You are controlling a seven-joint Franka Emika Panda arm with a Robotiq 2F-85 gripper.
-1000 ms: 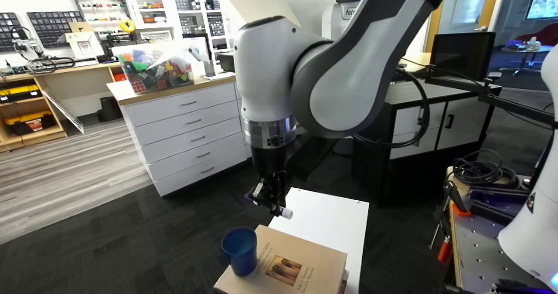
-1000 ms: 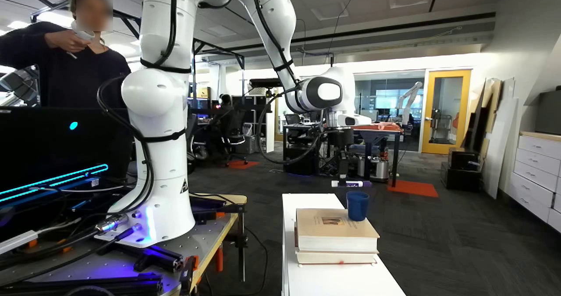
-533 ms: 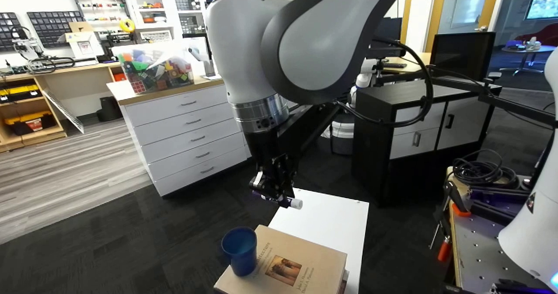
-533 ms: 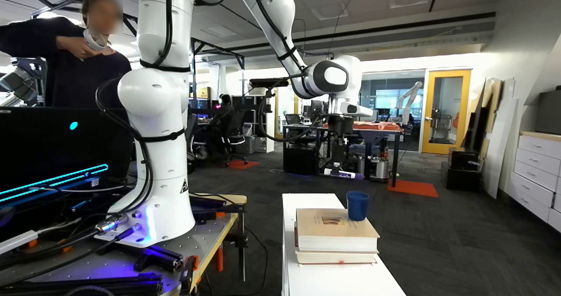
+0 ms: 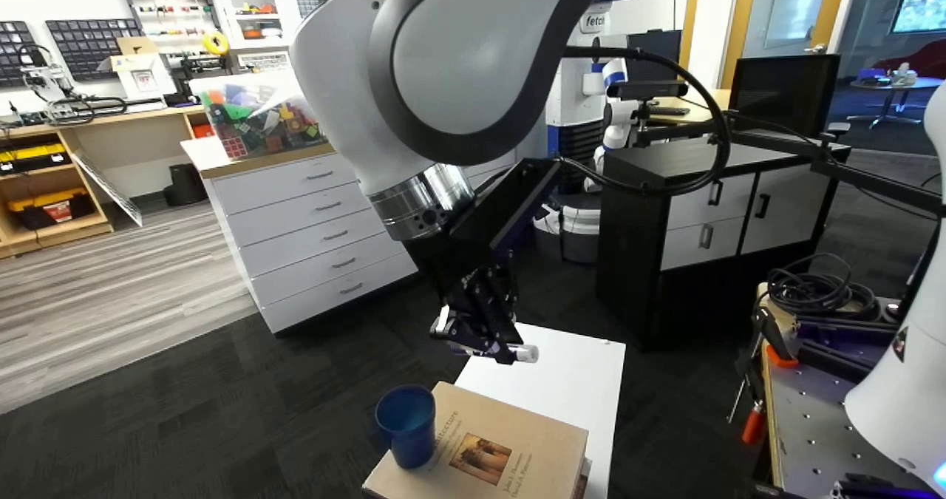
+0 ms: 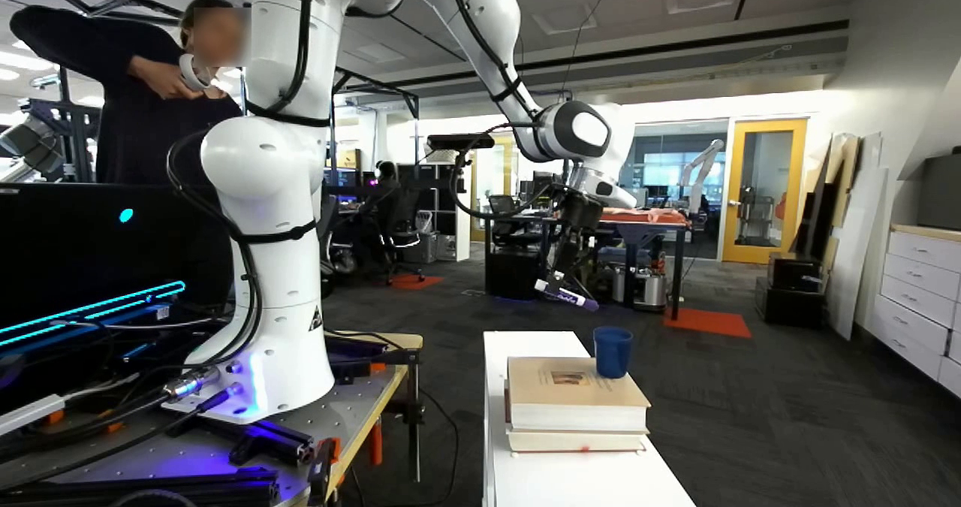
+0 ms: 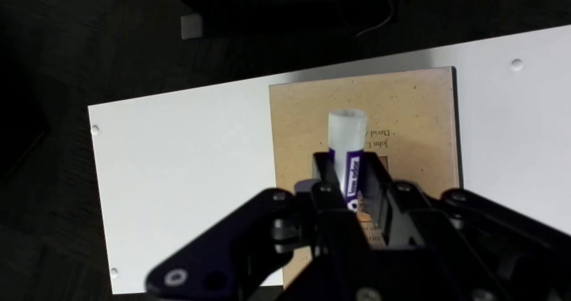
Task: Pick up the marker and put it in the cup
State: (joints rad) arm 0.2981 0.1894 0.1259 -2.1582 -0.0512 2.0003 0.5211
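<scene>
The marker [image 5: 527, 353] is white and purple, with a white end and a purple end. My gripper [image 5: 491, 345] is shut on it around its middle and holds it in the air. In an exterior view the marker [image 6: 567, 295] slants, purple end lower. In the wrist view the marker's white end [image 7: 348, 131] sticks out past the fingertips [image 7: 350, 169]. The blue cup [image 5: 408, 425] stands upright on a tan book near its edge. In an exterior view the cup [image 6: 613, 351] is below and to the right of the gripper [image 6: 561, 285]. The cup does not show in the wrist view.
The tan book [image 5: 536, 429] lies on another book on a narrow white table [image 6: 501, 360]. The robot base stands on a metal-topped bench [image 6: 360, 409] beside it. A white drawer cabinet [image 5: 318, 203] and a dark cabinet [image 5: 632, 277] stand behind. A person [image 6: 150, 124] stands behind the base.
The gripper has risen and tilted, still holding the marker. The marker has gone from level to slanted, purple end down. The cup and books have not moved.
</scene>
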